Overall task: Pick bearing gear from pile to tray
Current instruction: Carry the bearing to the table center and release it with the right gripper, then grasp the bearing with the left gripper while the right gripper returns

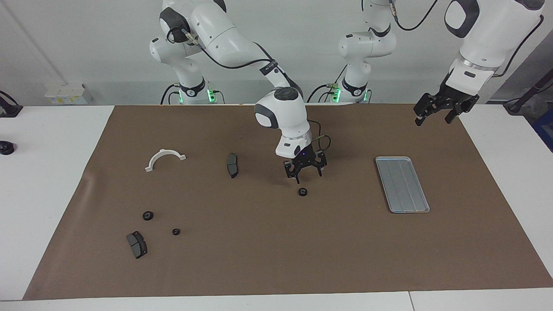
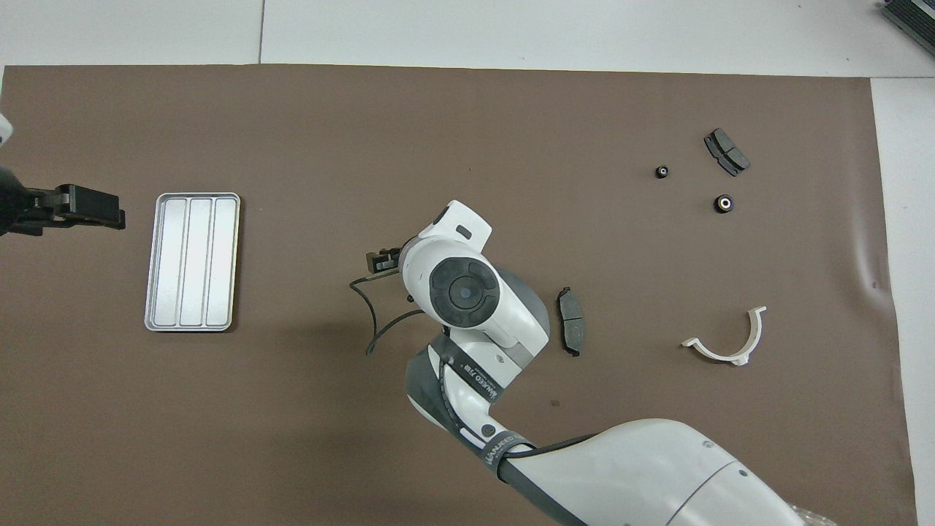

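The right gripper (image 1: 304, 172) hangs near the middle of the facing frame, its black jaws spread apart and gripping nothing. Just below it in that frame a small black round gear (image 1: 303, 191) lies free on the brown mat (image 1: 276, 259), apart from the fingertips. In the overhead view the arm's white wrist hides this piece.

The tray (image 1: 402, 184), a flat silver-grey metal rectangle with rounded corners, a low rim and lengthwise ridges, sits at the right of the facing frame (image 2: 192, 261), well apart from the gear, with nothing in it.

The left gripper (image 1: 445, 108) waits in the air at the upper right of the facing frame, above the mat's corner; its dark jaws stand released and hold nothing.

The rest of the pile is scattered toward the left of the facing frame. A white plastic half-ring (image 1: 164, 159) with small end tabs lies arch-up at mid-left. A dark grey curved pad (image 1: 232, 165) lies between it and the right gripper. At lower left sit a second grey pad (image 1: 137, 244) and two tiny black round pieces (image 1: 147, 215) (image 1: 176, 232).

The mat is matte, with a slight wrinkle at its left edge, on a smooth white desk (image 1: 47, 172).
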